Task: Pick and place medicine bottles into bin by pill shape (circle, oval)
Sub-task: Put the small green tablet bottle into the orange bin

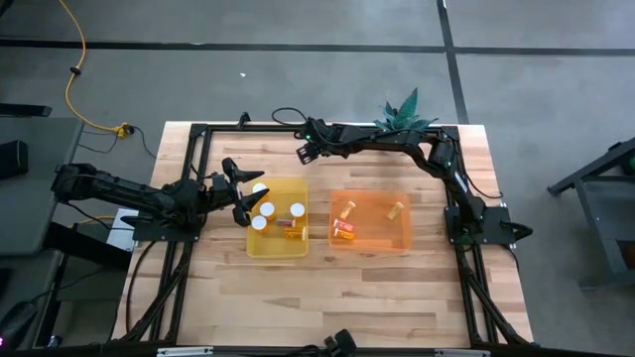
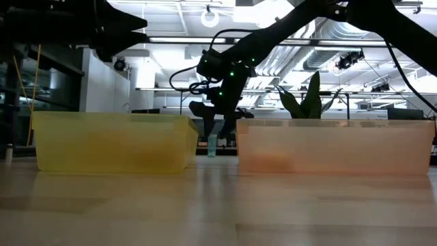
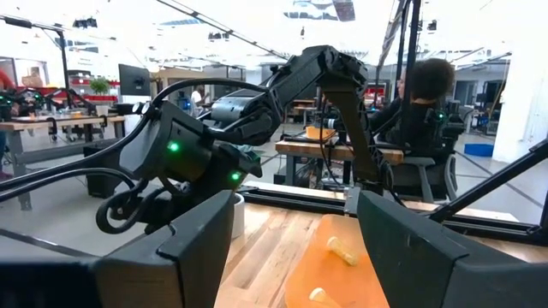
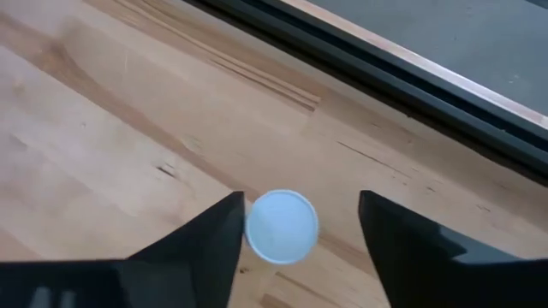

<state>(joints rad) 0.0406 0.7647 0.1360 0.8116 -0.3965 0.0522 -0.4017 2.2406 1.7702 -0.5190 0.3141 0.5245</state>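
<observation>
A small bottle with a round pale cap (image 4: 282, 227) stands upright on the wood near the table's far edge, and shows in the low view (image 2: 212, 145) between the two bins. My right gripper (image 4: 300, 205) is open and slants down over it (image 1: 306, 152), one finger on either side of the cap. My left gripper (image 1: 243, 193) hangs open (image 3: 295, 214) over the left rim of the yellow bin (image 1: 278, 248), with nothing between its fingers. The yellow bin holds several white-capped bottles (image 1: 266, 210). The orange bin (image 1: 407, 243) holds amber bottles lying on their sides (image 1: 343, 230). My right gripper has one finger (image 4: 224, 224) right beside the cap's edge (image 4: 250, 227); whether it touches, I cannot tell. The other finger stands well apart from the cap. The bottle rests upright on the table.
A black frame rail (image 4: 411, 77) runs along the table's far edge just beyond the bottle. A green plant (image 1: 407, 107) stands at the far right corner. Bare wood lies in front of both bins (image 1: 327, 297).
</observation>
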